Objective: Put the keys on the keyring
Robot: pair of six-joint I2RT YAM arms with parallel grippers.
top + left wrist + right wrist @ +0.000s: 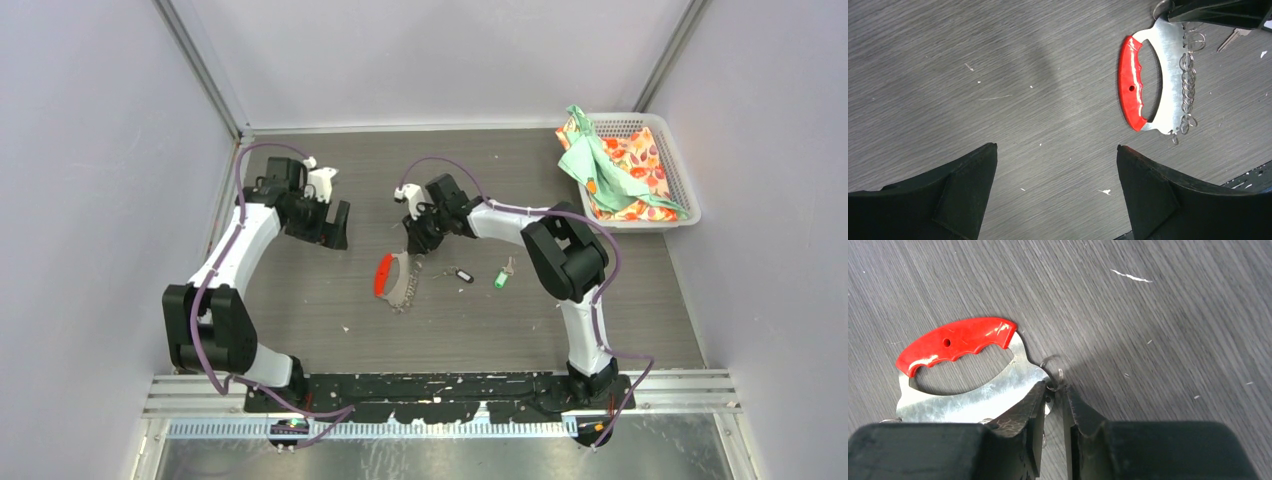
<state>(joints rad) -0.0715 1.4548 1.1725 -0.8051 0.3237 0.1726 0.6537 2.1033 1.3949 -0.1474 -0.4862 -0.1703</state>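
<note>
I am pinching the end of the keyring point(968, 402) with my right claw point(1054, 389). My left claw point(1057, 146) is hanging wide open over the table point(948, 75).

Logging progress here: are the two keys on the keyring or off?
Off: the black-tagged key and green-tagged key lie loose beside the keyring.

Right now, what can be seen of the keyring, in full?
The keyring is a flat, shiny, crescent-shaped metal plate. A red plastic grip with finger grooves and a small hole bridges its cutout. A chain of small wire rings runs along the outer edge. It lies flat on the grey table, near the middle. The right gripper pinches a small ring at one end.
</note>
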